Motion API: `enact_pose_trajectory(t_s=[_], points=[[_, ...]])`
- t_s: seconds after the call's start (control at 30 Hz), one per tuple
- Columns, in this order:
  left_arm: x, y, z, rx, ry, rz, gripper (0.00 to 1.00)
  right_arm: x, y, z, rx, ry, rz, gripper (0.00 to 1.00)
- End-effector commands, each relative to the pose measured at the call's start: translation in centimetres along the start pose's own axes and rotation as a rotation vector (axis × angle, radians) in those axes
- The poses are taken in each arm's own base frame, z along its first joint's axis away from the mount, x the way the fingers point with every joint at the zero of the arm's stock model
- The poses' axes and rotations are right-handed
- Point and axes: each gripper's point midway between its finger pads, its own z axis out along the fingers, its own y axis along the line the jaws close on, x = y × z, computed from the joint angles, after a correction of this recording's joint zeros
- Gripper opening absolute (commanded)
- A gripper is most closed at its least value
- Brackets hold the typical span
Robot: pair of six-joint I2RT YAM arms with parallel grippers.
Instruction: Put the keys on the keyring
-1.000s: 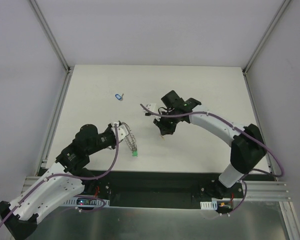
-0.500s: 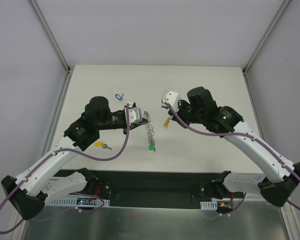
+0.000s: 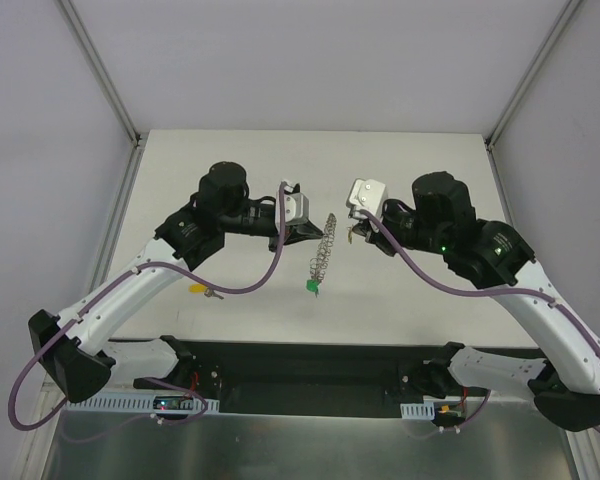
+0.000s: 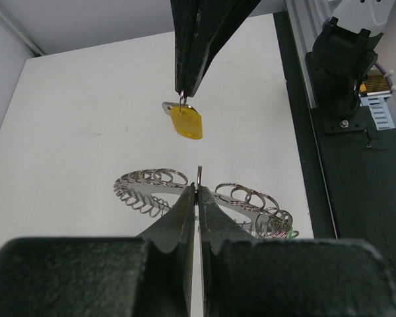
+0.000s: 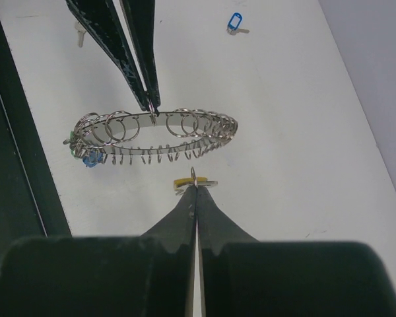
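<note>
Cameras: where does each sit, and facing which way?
Top external: overhead behind the robot, facing down at the table; both arms show.
Left wrist: on the left arm, facing the keyring its left end effector grips.
Right wrist: on the right arm, facing the yellow key its right end effector holds.
Both wrist views share keyring and key, from opposite sides.

I work in a robotics lab cell: a white table (image 3: 430, 170) walled by plain grey panels (image 3: 40, 150) on aluminium posts (image 3: 104, 75), with a slotted metal mounting rail (image 3: 540, 378) along the near edge.
</note>
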Motion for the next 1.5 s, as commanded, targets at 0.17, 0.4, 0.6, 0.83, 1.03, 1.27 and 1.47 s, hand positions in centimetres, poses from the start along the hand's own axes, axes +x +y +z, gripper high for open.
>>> enact_pose_trajectory(t_s=[0.17, 0.4, 0.6, 0.83, 1.03, 1.27, 1.47], points=[[-4.2, -0.4, 0.4, 0.034, -0.096, 0.096, 0.0, -0.8, 1.1, -1.1, -0.025, -0.024, -0.066, 0.01], [-4.6, -0.8, 1.0, 0.028, -0.101, 0.102, 0.0, -1.5, 1.8, -0.8, -0.038, -0.033, -0.085, 0.01], [-4.9, -0.7, 1.0, 0.004, -0.116, 0.095, 0.0, -1.3, 2.4, -0.7, -0.057, -0.022, -0.086, 0.01], [-4.8, -1.4, 1.4, 0.021, -0.12, 0.087, 0.0, -1.2, 2.3, -0.9, -0.042, -0.018, -0.087, 0.01], [-4.7, -1.4, 1.5, 0.011, -0.117, 0.083, 0.0, -1.0, 2.1, -1.1, -0.019, -0.014, -0.094, 0.01], [-4.3, -0.8, 1.4, -0.025, -0.102, 0.078, 0.0, -0.9, 1.7, -1.8, 0.008, -0.005, -0.101, 0.01], [-4.4, -1.0, 1.7, -0.008, -0.106, 0.07, 0.0, -1.0, 1.5, -1.9, 0.018, -0.005, -0.098, 0.01]])
